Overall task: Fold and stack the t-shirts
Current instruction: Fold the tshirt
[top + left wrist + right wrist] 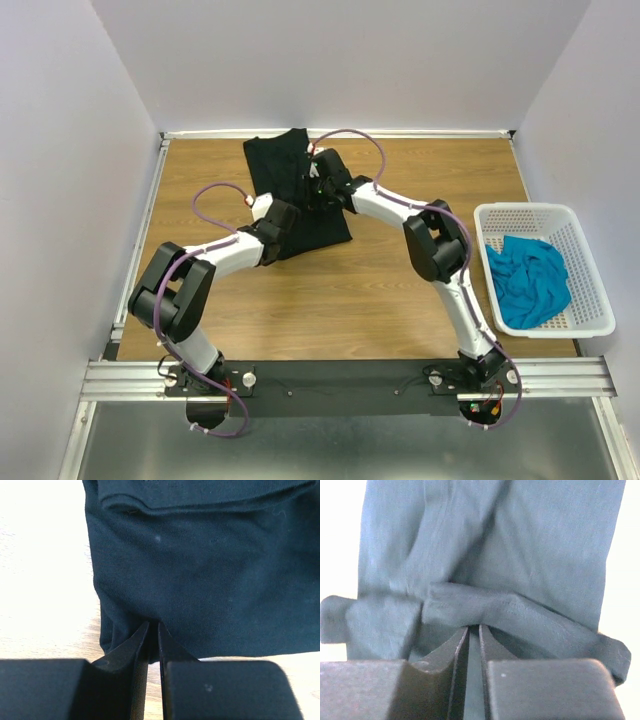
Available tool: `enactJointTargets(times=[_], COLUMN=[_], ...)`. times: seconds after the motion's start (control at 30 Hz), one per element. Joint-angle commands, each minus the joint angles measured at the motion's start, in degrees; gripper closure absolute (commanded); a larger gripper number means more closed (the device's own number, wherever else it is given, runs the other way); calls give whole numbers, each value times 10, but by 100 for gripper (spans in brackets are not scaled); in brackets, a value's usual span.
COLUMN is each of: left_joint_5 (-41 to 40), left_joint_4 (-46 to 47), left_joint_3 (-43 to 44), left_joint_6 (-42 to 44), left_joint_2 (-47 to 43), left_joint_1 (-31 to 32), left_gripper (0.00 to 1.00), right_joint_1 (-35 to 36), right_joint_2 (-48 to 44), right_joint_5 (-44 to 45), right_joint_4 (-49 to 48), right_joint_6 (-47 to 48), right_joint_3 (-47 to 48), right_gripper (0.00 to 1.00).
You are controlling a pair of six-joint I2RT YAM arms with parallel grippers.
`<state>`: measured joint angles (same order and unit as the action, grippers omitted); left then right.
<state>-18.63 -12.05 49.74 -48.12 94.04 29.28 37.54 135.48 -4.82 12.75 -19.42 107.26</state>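
The black t-shirt [298,165] lies on the far middle part of the wooden table [380,300]. It is partly folded into a long, rather narrow shape that runs a little slanted from the back edge toward the arms. Both arms reach over it from the two sides.

In the left wrist view I see the left gripper [153,625] at the near edge of the shirt. Its jaws are almost together, with only a thin slit between them, and the dark cloth is pinched at the tips. Further from the camera, a folded layer with a hem crosses the top of that view.

In the right wrist view the right gripper [474,627] looks the same: the jaws are nearly closed and cloth shows in the thin gap. A rolled fold of the same shirt sits just at the tips. From above, this gripper is on the right side of the shirt, further back than the left one.

The teal t-shirt [528,280] lies crumpled inside the white basket [525,209] at the right side of the table, well apart from the black one.
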Motion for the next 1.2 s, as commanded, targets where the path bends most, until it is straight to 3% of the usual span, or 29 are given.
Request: enactJointTargets(times=[0.0, 0.17, 0.27, 0.4, 0.63, 0.73, 0.8, 0.83, 0.9, 1.0, 1.17], left_joint_5=[17, 25, 32, 53, 103, 98, 80, 75, 69, 77, 77], left_joint_4=[-39, -51, -58, -65, -90, -113, -121, -119, -118, -109, -84], left_joint_3=[-14, -19, -23, -42, -110, -96, -76, -70, -54, -21, -6], left_joint_6=[-6, -4, 0, -3, -29, -47, -51, -51, -49, -42, -22], left_joint_2=[2, -10, -18, -47, -126, -184, -214, -218, -212, -177, -117], left_joint_1=[10, 12, 13, 15, 29, 32, 32, 32, 32, 32, 39], left_gripper=[81, 81, 81, 81, 81, 74, 61, 56, 53, 54, 67], right_joint_1=[-6, -12, -16, -16, -13, -8, -4, -2, -2, -1, -2], right_joint_2=[47, 88, 65, -15, -190, -244, -256, -261, -260, -246, -213], right_joint_5=[41, 39, 38, 24, -47, -70, -83, -85, -90, -92, -89], right_joint_4=[-12, -11, -11, -12, -12, -11, -10, -11, -11, -19, -41], right_joint_6=[10, 24, 30, 39, 20, 11, 3, 0, -4, -7, -5], right_joint_3=[75, 157, 156, 72, -157, -234, -273, -283, -304, -311, -291], right_gripper=[74, 66, 63, 58, 52, 52, 52, 53, 56, 75, 87])
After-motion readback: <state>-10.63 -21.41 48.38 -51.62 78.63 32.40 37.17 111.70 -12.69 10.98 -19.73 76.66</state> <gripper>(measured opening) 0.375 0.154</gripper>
